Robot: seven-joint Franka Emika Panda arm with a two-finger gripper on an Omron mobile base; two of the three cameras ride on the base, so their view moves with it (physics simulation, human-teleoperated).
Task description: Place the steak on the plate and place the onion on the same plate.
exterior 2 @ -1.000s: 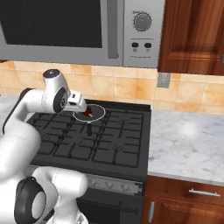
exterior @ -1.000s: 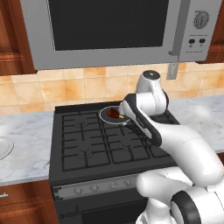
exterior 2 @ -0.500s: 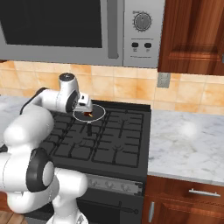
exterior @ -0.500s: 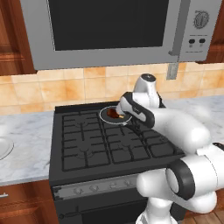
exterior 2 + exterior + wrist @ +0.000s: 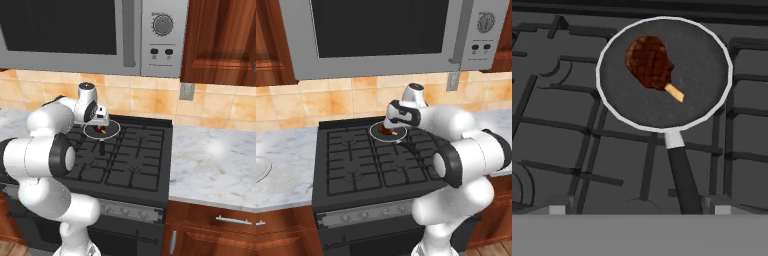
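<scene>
Steak: in frying pan, rear-centre of stove, off-centre toward pan rim.
Gripper: hovering above pan, jaws spread wide, holding nothing.
Risks: pinching pale bone tip alone, chunk pivoting loose; fingertips striking rim, shoving pan by handle.

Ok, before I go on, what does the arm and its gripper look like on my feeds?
The arm is glossy white with rounded, bulbous links and dark grey-black bands at the joints. No cables show. The gripper sits on a white hand; in the hand view its small finger tips look grey.
</scene>
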